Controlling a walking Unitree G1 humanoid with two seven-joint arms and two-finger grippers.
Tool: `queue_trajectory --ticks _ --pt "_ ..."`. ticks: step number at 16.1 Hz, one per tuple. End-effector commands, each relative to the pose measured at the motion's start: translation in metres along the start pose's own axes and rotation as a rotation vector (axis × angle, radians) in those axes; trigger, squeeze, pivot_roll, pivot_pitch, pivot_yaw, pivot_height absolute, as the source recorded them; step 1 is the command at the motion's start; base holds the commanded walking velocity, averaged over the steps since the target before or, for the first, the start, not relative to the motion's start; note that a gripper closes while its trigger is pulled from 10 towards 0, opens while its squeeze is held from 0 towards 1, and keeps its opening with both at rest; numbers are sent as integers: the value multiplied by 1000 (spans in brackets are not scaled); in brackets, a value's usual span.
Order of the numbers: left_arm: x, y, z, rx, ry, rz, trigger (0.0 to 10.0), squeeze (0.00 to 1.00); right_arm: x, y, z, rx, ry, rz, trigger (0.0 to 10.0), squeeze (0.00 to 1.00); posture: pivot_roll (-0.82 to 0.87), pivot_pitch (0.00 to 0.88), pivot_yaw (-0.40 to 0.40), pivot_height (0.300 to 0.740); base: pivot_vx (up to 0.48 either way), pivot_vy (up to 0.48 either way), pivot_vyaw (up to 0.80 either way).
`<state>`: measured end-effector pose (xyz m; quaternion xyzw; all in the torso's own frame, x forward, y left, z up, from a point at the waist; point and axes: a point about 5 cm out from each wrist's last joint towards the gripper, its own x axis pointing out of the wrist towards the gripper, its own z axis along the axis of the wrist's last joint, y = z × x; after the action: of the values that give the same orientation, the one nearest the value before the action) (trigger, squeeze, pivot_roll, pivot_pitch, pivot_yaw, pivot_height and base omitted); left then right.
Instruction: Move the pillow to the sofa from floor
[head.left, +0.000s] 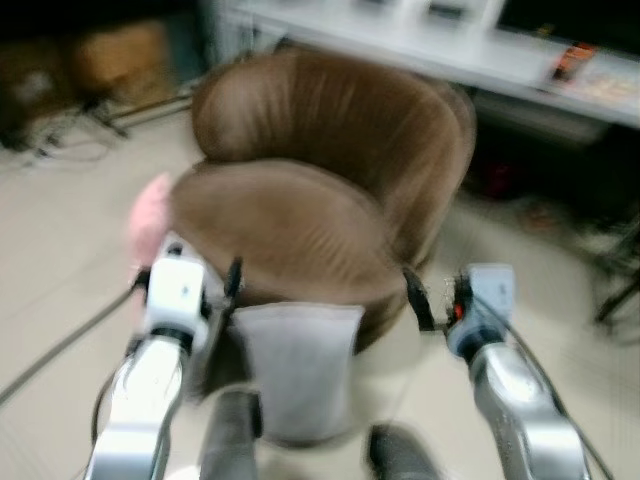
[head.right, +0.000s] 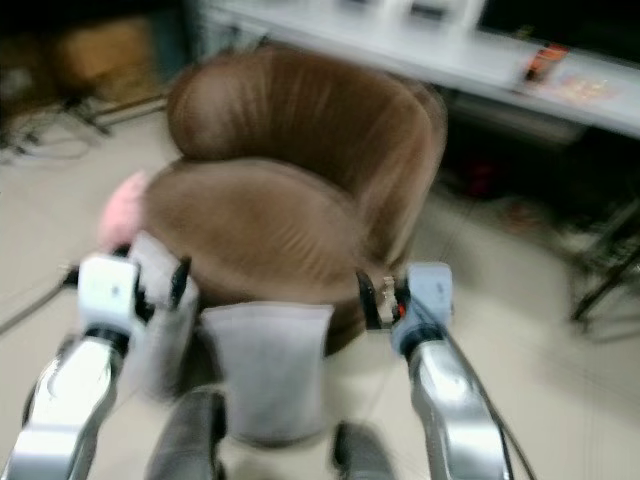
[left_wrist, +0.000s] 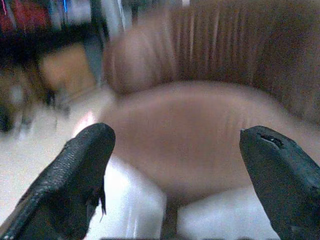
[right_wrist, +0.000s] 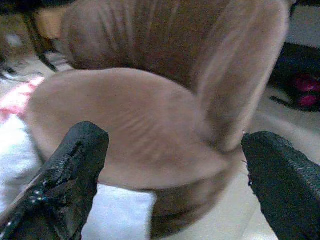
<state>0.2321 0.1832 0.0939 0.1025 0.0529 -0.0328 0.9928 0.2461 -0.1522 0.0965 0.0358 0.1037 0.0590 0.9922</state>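
blurrily, a pale grey square pillow (head.left: 295, 365) leans against the brown sofa (head.left: 310, 210) front; left gripper (left_wrist: 175, 165) and right gripper (right_wrist: 172, 170) both spread wide.

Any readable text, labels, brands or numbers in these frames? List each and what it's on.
None readable; all four views are motion-blurred.
Orange-and-dark item on the white counter: may carry print, too blurred to read.
Flat light objects along the counter's back: no legible markings.
Brown sofa chair, grey pillow, pink object: no text visible.
Left tool and right tool: no labels visible.
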Motion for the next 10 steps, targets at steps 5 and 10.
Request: queue_trajectory --ticks 5,10 --pt "4 2 15 -7 -79 -17 10000 0 -1 3 0 -23 1 20 10000 1000 7 0 -43 600 111 0 0" --pt "2 5 14 -13 -80 -13 10000 0 2 9 -3 -58 19 43 10000 1000 14 0 -46 600 340 0 480"
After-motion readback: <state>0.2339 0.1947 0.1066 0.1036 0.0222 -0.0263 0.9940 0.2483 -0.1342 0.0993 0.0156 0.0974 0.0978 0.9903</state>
